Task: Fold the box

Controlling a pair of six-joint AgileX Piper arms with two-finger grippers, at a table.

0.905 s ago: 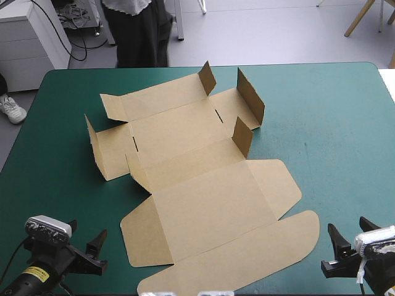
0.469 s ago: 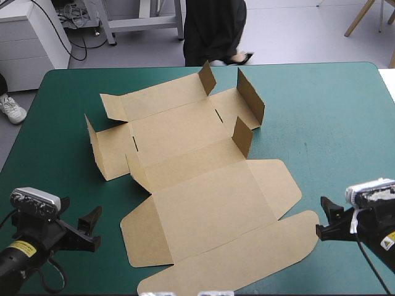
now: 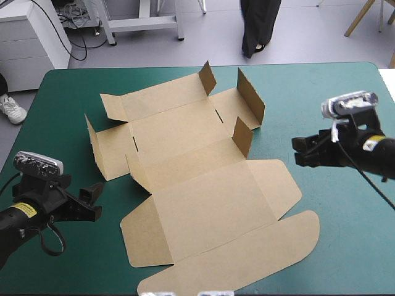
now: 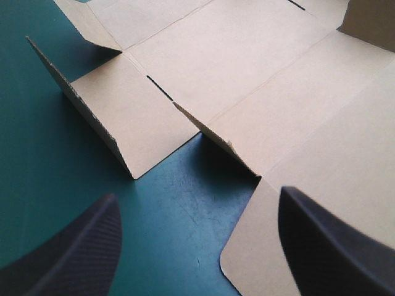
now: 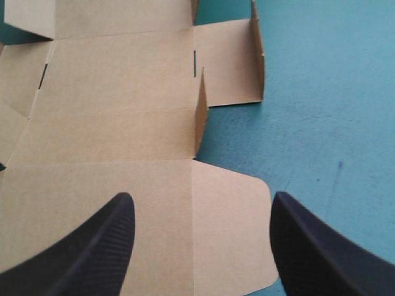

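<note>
The brown box lies opened out on the middle of the teal-green tabletop, with short flaps standing up on its far half (the lid panels lie flat). The left tool is beside the box's left edge, fingers spread apart. The right tool is beside its right edge, likewise spread and empty.

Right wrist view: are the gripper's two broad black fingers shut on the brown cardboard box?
No: the right gripper stands open, its black fingers wide apart, with the brown cardboard box sheet lying ungripped beneath them.
</note>
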